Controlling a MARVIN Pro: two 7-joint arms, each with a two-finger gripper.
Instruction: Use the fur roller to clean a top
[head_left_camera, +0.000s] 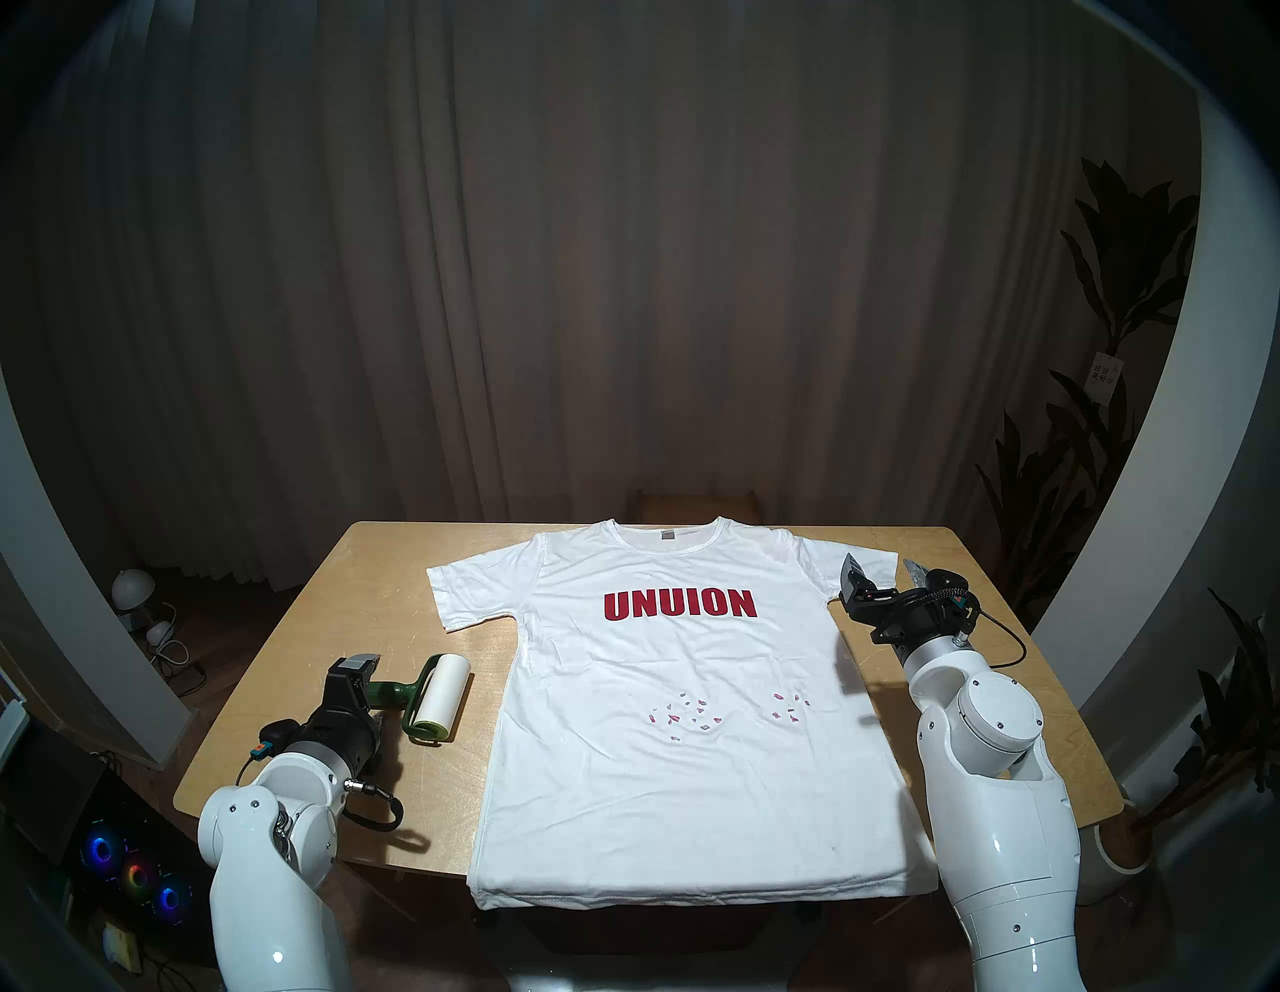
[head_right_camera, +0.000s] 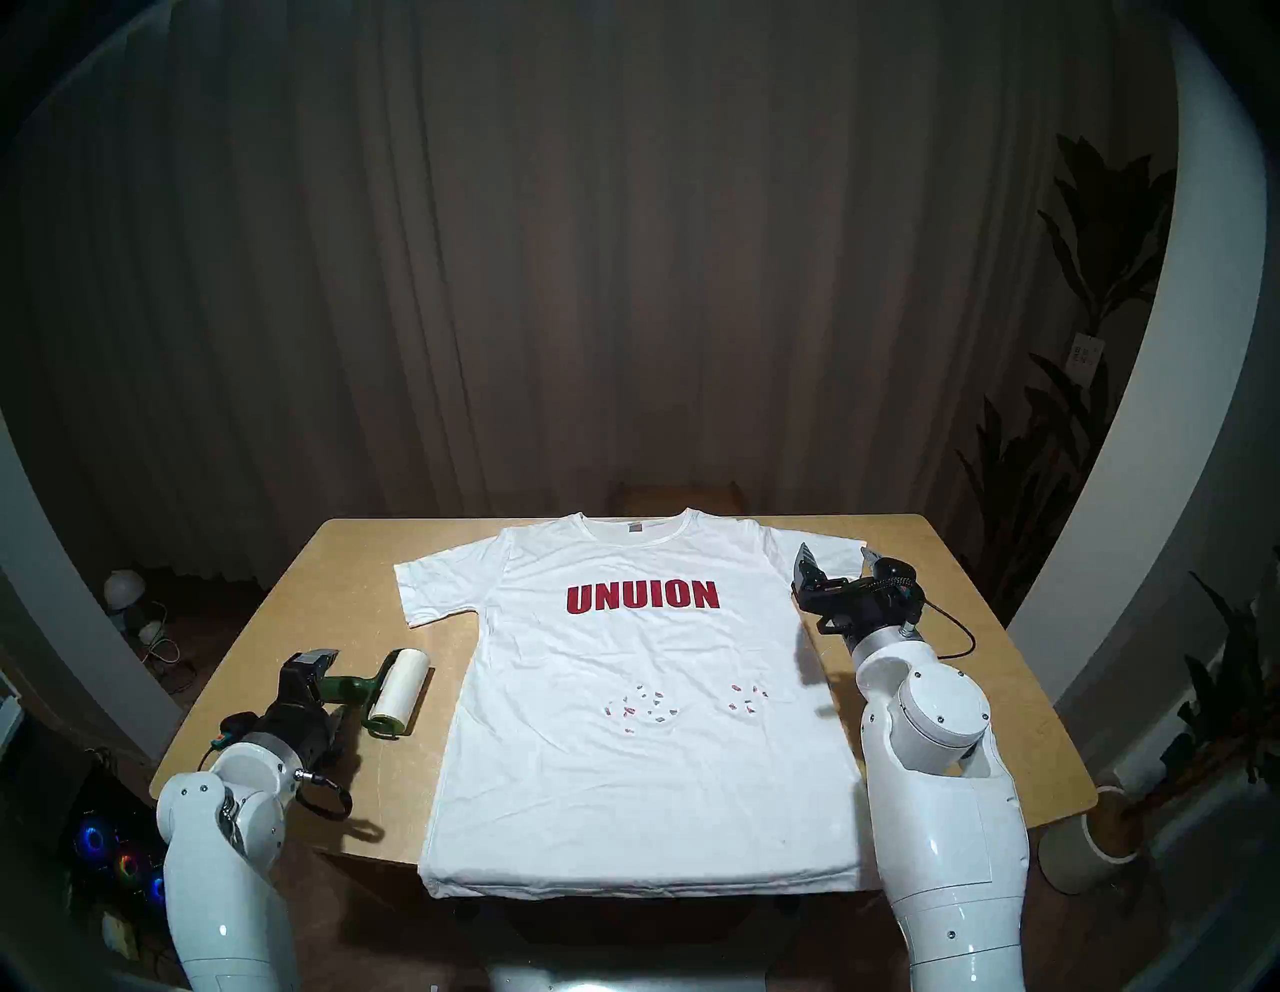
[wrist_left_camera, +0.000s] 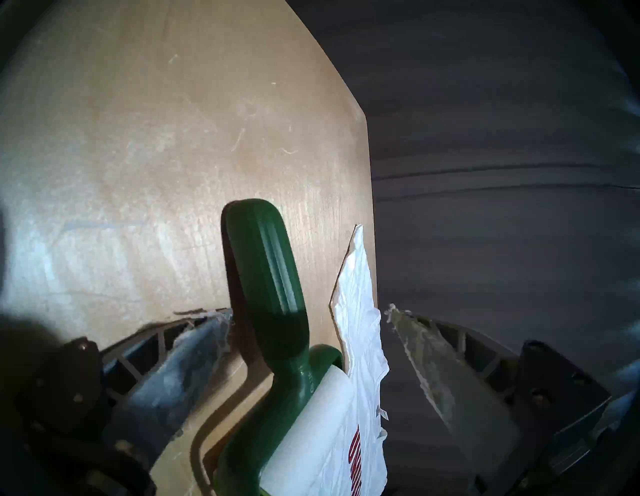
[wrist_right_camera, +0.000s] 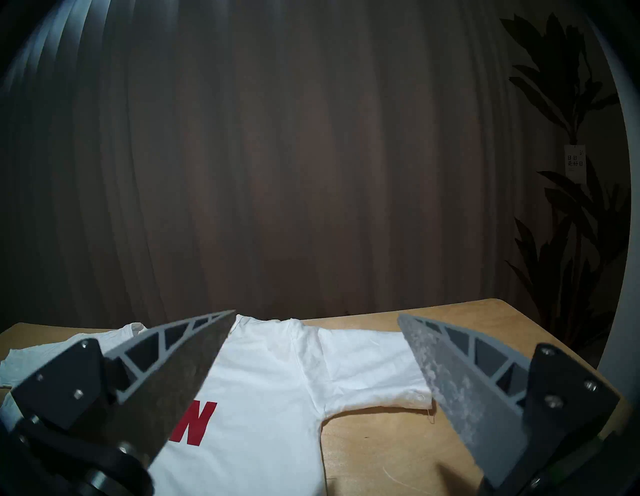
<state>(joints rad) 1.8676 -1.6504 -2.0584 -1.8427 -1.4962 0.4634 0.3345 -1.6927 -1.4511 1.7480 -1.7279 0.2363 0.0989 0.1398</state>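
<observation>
The left gripper (wrist_left_camera: 308, 311) is standing with its jaws spread wide, one finger on each side of the dark green handle of the fur roller (head_left_camera: 424, 698), and neither finger is touching the plastic yet as far as the wrist view shows. The roller is lying on the bare table (head_left_camera: 325, 623), just beside the left flank of the top (head_left_camera: 679, 727), with its white roll nearest the shirt and its handle pointing out toward the gripper.

To my eye the grasp is the step in hand. Doing it well means getting the handle deep between the fingers before closing, taking it on the straight ribbed part rather than at the bend near the frame, and keeping the grip square so the roll can lie flat on the cloth afterwards.

The right gripper (wrist_right_camera: 315, 322) is also spread and is holding nothing, hovering level above the shirt's right sleeve. It could be useful for pinning the fabric, since loose cotton tends to bunch under a sticky roll.

The T-shirt is lying face up and fairly smooth, its "UNUION" lettering across the chest, its hem hanging over the near edge of the table. Small reddish scraps (head_left_camera: 682, 708) are sitting in two clusters below the lettering, none yet picked up.

The table is pale wood, scuffed and scratched. Behind it a brown curtain (head_left_camera: 623, 242) is hanging in folds, with a leafy plant (head_left_camera: 1108, 415) at the right.
</observation>
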